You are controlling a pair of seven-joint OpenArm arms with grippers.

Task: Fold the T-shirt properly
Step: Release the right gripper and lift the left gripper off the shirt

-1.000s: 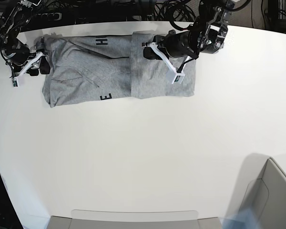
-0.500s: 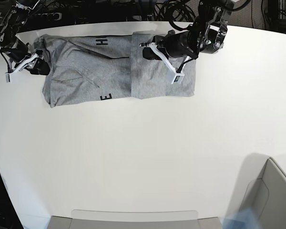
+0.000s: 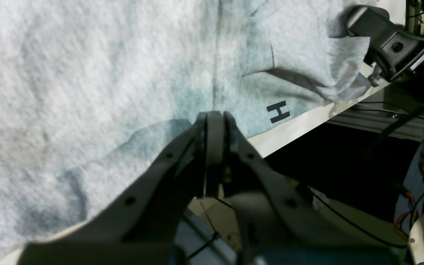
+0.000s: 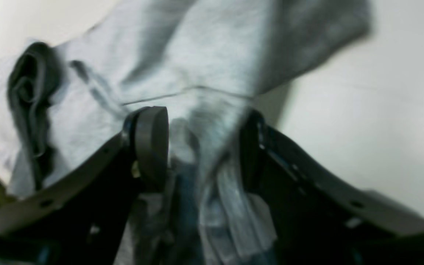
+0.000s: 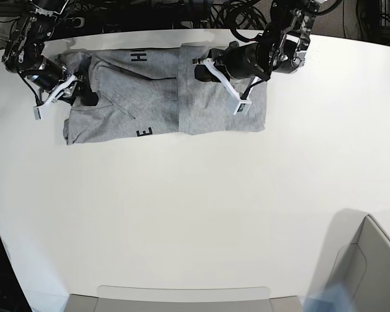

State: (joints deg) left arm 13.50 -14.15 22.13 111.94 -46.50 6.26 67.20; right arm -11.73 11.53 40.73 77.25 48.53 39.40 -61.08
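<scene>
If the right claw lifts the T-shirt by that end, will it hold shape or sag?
Likely sag: the T-shirt already bunches into soft folds between the right claw's fingers. Probably light, since it lies thin on the table. It may drag wrinkles rather than slide cleanly.

Table (image 5: 201, 214): white, matte top with a curved far edge, dark cabling visible beyond that edge in the base view. T-shirt (image 5: 156, 97): heather-grey, lying directly on the table near its far edge, partly folded into a wide band, with one folded panel overlapping the middle and black block letters showing at the band's far and near edges. Grey box corner (image 5: 370, 273): at the table's near right; a pale grey strip (image 5: 182, 298) runs along the near edge.
</scene>
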